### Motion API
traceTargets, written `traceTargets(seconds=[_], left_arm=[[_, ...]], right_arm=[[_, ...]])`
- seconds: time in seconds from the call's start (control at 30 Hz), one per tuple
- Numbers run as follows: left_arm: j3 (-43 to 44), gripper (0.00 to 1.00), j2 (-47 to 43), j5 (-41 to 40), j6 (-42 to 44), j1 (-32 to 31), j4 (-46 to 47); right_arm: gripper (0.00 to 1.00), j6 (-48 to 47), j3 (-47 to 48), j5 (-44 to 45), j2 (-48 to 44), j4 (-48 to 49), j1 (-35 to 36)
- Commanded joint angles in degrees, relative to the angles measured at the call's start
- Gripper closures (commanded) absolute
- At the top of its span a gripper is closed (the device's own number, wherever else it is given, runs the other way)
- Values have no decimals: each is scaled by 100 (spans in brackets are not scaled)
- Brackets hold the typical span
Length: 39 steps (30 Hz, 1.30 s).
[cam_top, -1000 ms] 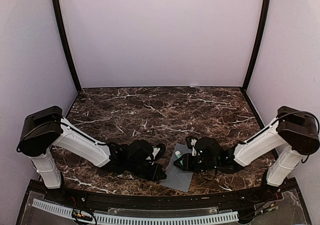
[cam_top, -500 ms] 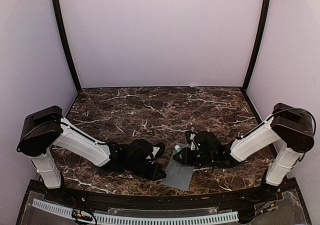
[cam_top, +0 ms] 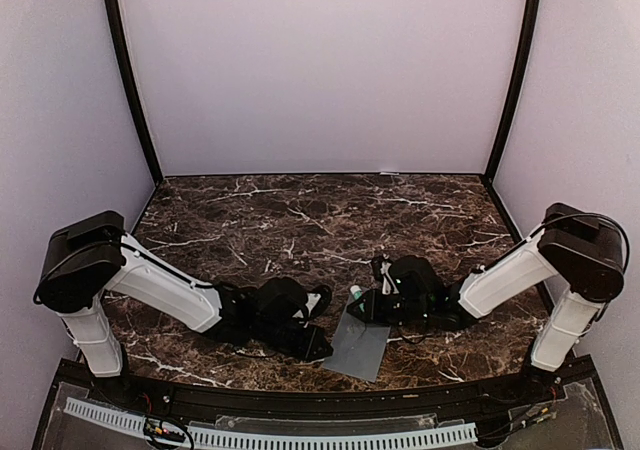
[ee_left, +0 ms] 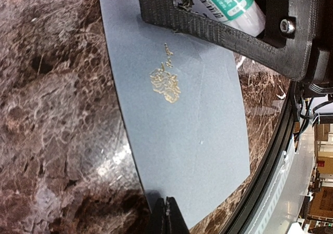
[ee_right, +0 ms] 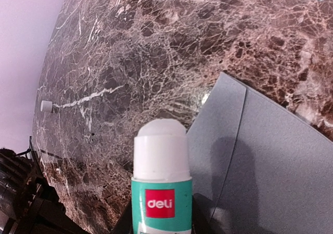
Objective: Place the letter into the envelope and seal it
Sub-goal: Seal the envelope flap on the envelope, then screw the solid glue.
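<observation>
We see two arms, the left arm (cam_top: 160,292) and the right arm (cam_top: 500,282), each built of white tubular links with a bulky black joint housing (cam_top: 80,260) near the frame's outer edge and thin black cables (cam_top: 150,258) looping off it. The wrists are matte black. At the upper right of the left wrist view, a finger (ee_left: 229,34) of the right gripper (cam_top: 362,305) shows ribbed black plastic and a silver bolt head (ee_left: 285,26).

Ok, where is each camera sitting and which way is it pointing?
Top external: above and behind the bases, looking down at the marble table; left arm and right arm show.
Left wrist: low on the left arm, facing across the envelope; its shut fingers show below.
Right wrist: faces along its held glue stick over the table; its fingers barely show.
Shared: all see envelope and glue stick.
</observation>
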Motion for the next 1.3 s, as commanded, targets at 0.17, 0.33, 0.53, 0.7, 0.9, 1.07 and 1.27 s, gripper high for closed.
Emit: traceTargets(seconds=[0.17, 0.33, 0.53, 0.7, 0.9, 1.07, 1.27], left_arm=[[588, 69, -692, -665, 518, -3, -1026], [788, 45, -1739, -1376, 639, 1, -1670], [793, 35, -3038, -1625, 311, 12, -1877], [824, 31, -3669, -1208, 88, 14, -1024], [1009, 27, -3500, -68, 398, 6, 190], [1358, 23, -3196, 552, 557, -11, 338], [1356, 21, -3148, 460, 586, -21, 611]], right_arm=[[100, -626, 212, 163, -1224, -1177, -104], [100, -953, 349, 364, -2369, -1779, -104], [100, -1384, 236, 67, -3676, -1779, -97], [100, -1449, 39, -358, -4458, -1036, 53], [100, -1615, 202, -405, -4524, -263, 596], [100, -1851, 564, -546, -4179, -33, 920], [100, -1880, 804, -666, -3850, 144, 1096]])
